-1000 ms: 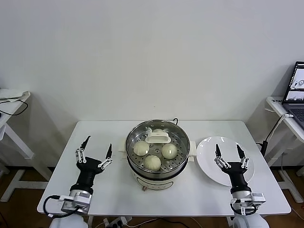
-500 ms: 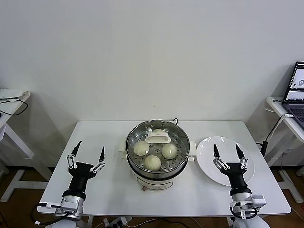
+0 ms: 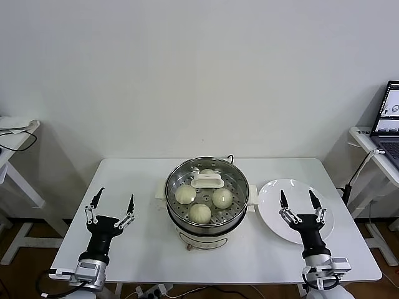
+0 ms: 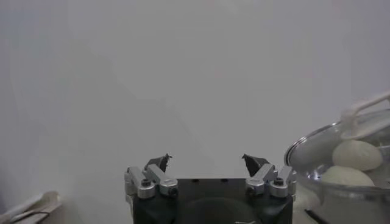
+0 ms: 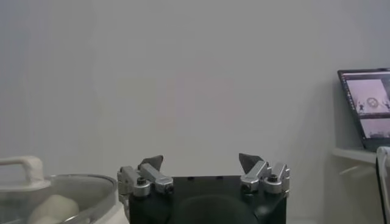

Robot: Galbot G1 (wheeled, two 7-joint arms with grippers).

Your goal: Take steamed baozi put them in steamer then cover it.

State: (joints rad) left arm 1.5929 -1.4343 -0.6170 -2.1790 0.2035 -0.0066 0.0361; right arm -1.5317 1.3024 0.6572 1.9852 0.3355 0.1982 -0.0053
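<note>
The steamer [image 3: 207,219] stands at the table's centre with the glass cover [image 3: 234,182] resting on it, white handle [image 3: 207,181] on top. Several cream baozi [image 3: 185,194] show through the glass. My left gripper [image 3: 116,194] stands open and empty, pointing forward, left of the steamer near the table's front. My right gripper [image 3: 297,194] stands open and empty over the white plate [image 3: 274,189]. In the left wrist view, the left gripper [image 4: 206,158] is open, with the cover [image 4: 317,143] and a baozi [image 4: 356,155] off to one side. In the right wrist view, the right gripper [image 5: 201,158] is open beside the cover [image 5: 79,185].
The plate holds nothing and lies right of the steamer. A laptop [image 3: 389,118] sits on a side table at the far right, also seen as the laptop [image 5: 365,106] in the right wrist view. Another small table [image 3: 15,134] stands at the far left. A white wall is behind.
My left arm has drawn back toward the table's front left edge, gripper still open. The right arm shifted slightly. Steamer, cover and baozi have not moved.
</note>
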